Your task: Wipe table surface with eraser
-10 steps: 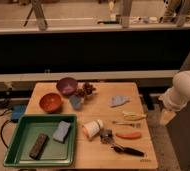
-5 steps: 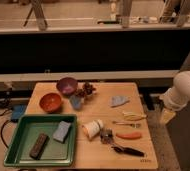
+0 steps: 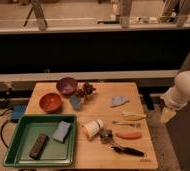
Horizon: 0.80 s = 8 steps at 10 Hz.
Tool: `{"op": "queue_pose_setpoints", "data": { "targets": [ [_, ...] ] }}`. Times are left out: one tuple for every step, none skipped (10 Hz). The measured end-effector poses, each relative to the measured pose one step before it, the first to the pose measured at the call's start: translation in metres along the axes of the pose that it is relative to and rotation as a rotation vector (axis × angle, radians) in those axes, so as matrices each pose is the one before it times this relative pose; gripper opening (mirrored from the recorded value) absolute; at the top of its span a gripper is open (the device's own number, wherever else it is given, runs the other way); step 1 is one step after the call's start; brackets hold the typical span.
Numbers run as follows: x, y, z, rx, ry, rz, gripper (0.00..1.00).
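Right of table, claw downward

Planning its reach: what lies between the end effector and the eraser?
Camera view: between the end effector, off the table's right edge, and the eraser lie utensils, a white cup and a blue-grey sponge.

The light tan wooden tabletop looks smooth and matt, with a plain grain. At its seven o'clock, the green plastic tray shows a faint sheen. In the tray lie the dark matt oblong eraser and a blue-grey spongy block. The cream smooth-shelled gripper hangs off the table's three o'clock edge, jaws apart.
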<state>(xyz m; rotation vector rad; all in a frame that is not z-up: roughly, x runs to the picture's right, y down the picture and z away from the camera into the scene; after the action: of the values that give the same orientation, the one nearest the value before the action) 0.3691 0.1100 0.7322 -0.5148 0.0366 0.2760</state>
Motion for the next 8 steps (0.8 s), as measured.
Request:
{"op": "queue_pose_setpoints", "data": {
  "targets": [
    [0.00442,-0.00016,0.0001,0.00211,-0.00383,0.01205,0.8],
    [0.00402,0.00044,-0.00002,0.00197,-0.00232,0.00925,0.8],
    [0.00151,0.00049,-0.00148,0.00233,-0.00437,-0.01004,0.8],
    [-0.00552,0.00144,-0.00399,0.0049,-0.0075,-0.0346,0.8],
    [-0.01053,0.00278,-0.00397,0.00595,-0.00673,-0.04245,0.8],
    [-0.01531,0.00492,-0.00426,0.00715,-0.0072,-0.04904,0.8],
    [-0.01875,0.0065,-0.00375,0.00806,-0.00495,-0.0504,0.8],
    [-0.02691,0.00648,-0.00251,0.0056,-0.00482,-0.06245,0.8]
  ]
}}
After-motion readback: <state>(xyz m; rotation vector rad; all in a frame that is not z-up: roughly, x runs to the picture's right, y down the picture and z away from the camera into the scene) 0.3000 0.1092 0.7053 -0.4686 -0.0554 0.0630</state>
